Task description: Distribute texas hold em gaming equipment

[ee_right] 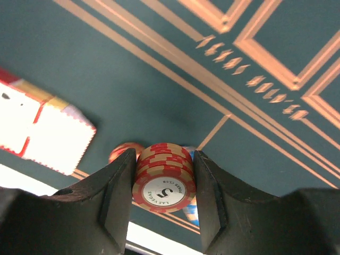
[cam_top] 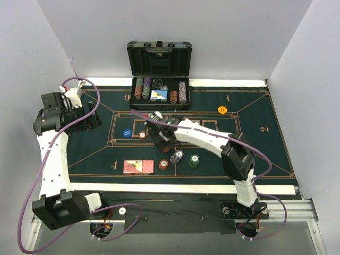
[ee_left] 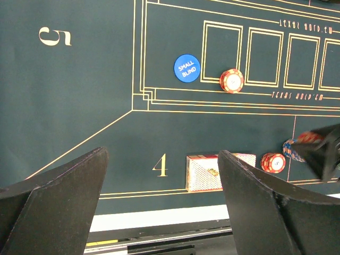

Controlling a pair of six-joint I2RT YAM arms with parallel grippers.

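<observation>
red chip stack (ee_right: 162, 183) sits clamped in my right gripper (ee_right: 163, 162), jaws pressed on its striped edge from both sides, "5" face turned to the wrist cam. grip looks firm, stack is over the green felt (cam_top: 255, 138), cannot tell how high.

loose red chip (cam_top: 163, 163) lies on the felt just on the near side of my right gripper. grey chips (cam_top: 176, 156) sit near-right of it, close by. green chip (cam_top: 194, 160) is further right, apart from the grey ones. playing cards (cam_top: 138, 167) lie red backs up, near-left of my right gripper and just beside the loose red chip, not touching it as far as i can see.

blue disc (cam_top: 126, 133), marked small blind, lies left of my right gripper. second red chip (cam_top: 142, 134) is between that disc and the gripper, on the line of a card box. orange disc (cam_top: 222, 110) is far-right of the gripper, well apart.

black case (cam_top: 159, 58) stands open beyond my right gripper, racked chip rows (cam_top: 142, 87) inside.

left gripper (ee_left: 162, 156) is released, jaws spread wide, nothing between them. it hangs over the left part of the felt by the "4". blue disc is ahead of it, cards are partly hidden behind its right finger.
</observation>
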